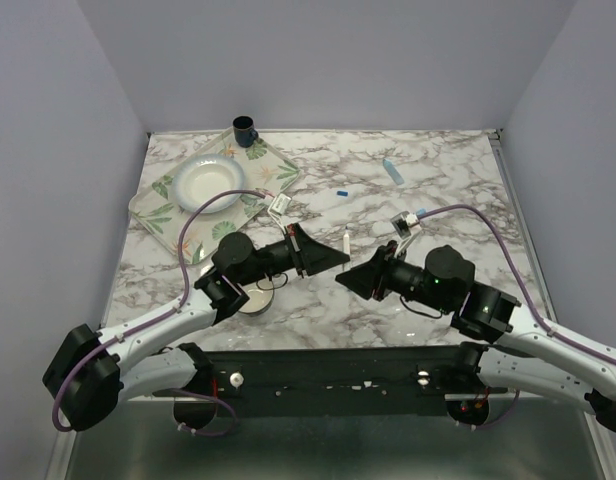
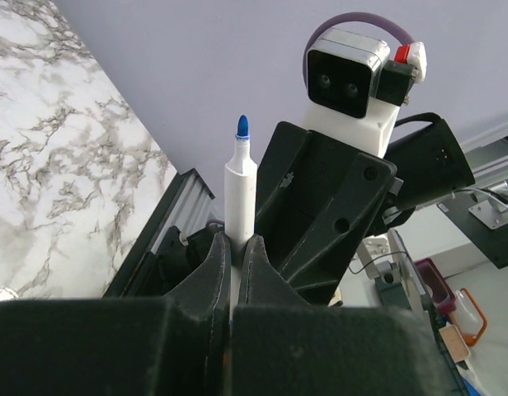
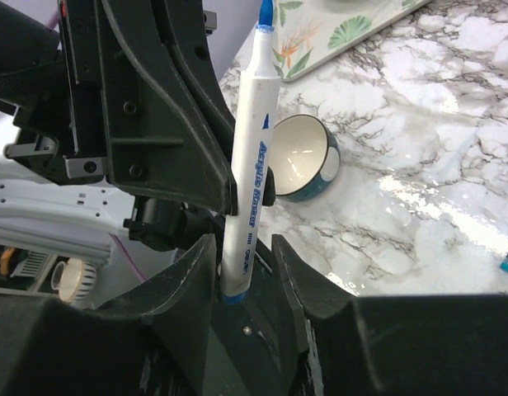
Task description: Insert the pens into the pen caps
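pen (image 3: 252,165): white barrel, blue tip, upright above mid-table between both grippers.
handling: we judge it light, stiff and slick, so it may twist; best gripped mid-barrel, tip left free.
left gripper (image 2: 237,244): clamped tight on the barrel.
right gripper (image 3: 242,247): partly parted, flanking the pen's rear end; we see no firm contact.
dark blue cap (image 1: 341,192): 12 o'clock of the pen.
light blue pen (image 1: 392,170): 1 o'clock.
bowl (image 1: 256,298): 8 o'clock.

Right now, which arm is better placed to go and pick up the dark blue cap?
Probably the right. The left gripper is shut on the blue-tipped pen. The right gripper stands open around that pen's lower end, gripping nothing, and the dark blue cap lies beyond both arms.
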Controlling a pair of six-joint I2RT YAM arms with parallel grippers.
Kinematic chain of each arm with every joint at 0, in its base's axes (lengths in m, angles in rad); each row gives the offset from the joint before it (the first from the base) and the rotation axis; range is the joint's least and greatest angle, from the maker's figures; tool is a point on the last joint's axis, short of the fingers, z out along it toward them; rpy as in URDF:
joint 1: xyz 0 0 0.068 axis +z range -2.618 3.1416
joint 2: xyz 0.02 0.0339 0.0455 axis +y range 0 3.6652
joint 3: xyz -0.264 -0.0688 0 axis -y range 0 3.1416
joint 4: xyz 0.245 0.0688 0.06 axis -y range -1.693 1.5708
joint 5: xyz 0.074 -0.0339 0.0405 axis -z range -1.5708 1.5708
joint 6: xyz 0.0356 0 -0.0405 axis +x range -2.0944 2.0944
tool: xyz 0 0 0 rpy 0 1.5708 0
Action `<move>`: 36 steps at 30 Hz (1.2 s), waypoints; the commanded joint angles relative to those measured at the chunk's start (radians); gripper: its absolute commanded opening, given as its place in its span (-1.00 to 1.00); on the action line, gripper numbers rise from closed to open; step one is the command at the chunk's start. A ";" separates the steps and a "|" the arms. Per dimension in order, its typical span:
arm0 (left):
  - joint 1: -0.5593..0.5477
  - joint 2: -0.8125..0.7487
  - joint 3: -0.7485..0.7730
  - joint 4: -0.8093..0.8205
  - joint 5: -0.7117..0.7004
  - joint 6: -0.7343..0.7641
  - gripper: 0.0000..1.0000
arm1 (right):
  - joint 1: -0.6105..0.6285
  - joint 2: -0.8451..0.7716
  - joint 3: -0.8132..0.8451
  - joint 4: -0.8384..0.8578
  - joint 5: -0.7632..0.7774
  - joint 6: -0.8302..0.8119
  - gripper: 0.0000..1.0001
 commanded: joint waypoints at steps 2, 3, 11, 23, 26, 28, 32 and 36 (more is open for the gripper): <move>-0.012 0.008 -0.011 0.071 0.030 -0.006 -1.00 | -0.007 0.002 -0.020 0.069 0.014 0.039 -0.24; -0.012 0.007 -0.011 0.068 0.028 -0.005 -1.00 | -0.006 0.001 -0.025 0.078 0.017 0.043 -0.24; -0.014 0.017 -0.003 0.056 0.022 0.007 -1.00 | -0.007 -0.025 -0.055 0.095 0.028 0.063 -0.99; -0.005 0.072 0.268 -0.364 -0.076 0.297 0.63 | -0.007 -0.185 -0.072 -0.121 0.234 0.092 -0.99; 0.026 0.114 0.397 -0.555 -0.105 0.505 0.64 | -0.007 -0.254 -0.077 -0.204 0.298 0.104 -0.98; 0.055 0.178 0.469 -0.701 -0.201 0.608 0.64 | -0.006 -0.309 -0.086 -0.239 0.314 0.102 -0.98; 0.144 0.364 0.726 -0.889 -0.277 0.780 0.63 | -0.006 -0.388 -0.086 -0.285 0.318 0.087 -0.99; 0.207 0.592 0.833 -0.851 -0.234 0.803 0.57 | -0.007 -0.467 -0.091 -0.331 0.347 0.084 -0.98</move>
